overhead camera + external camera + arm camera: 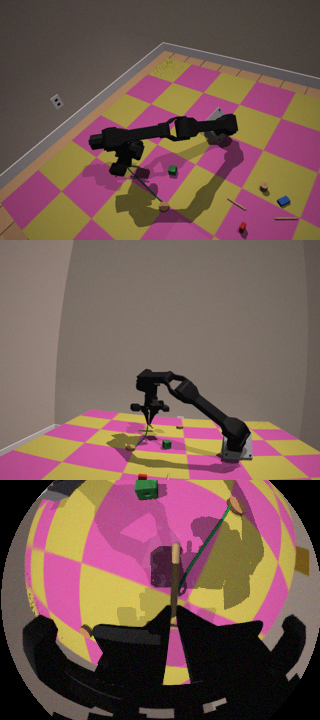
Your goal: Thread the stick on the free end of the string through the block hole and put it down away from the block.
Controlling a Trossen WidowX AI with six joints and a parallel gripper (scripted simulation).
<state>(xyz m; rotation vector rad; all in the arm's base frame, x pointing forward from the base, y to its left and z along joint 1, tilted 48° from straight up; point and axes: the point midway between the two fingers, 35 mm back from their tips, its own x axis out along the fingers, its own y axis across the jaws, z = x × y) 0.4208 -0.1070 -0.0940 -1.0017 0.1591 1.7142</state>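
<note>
My gripper (148,423) (172,608) is shut on the wooden stick (150,426) (175,555) above the table. The stick points out sideways from the fingertips toward the block's side; in the top view the tips are hidden. The green string (155,194) (147,431) (206,546) runs nearly straight from the gripper down to the round wooden button (164,206) (130,447) (235,506). The green block (172,170) (166,444) (146,489) stands on the table with a dark hole in one side. The string lies outside the block.
A loose stick lies behind the gripper in the exterior view. A wooden disc (179,427) (86,631) lies further back. Away to the side lie another disc (264,186), a blue piece (283,200), a red piece (242,227) and two sticks.
</note>
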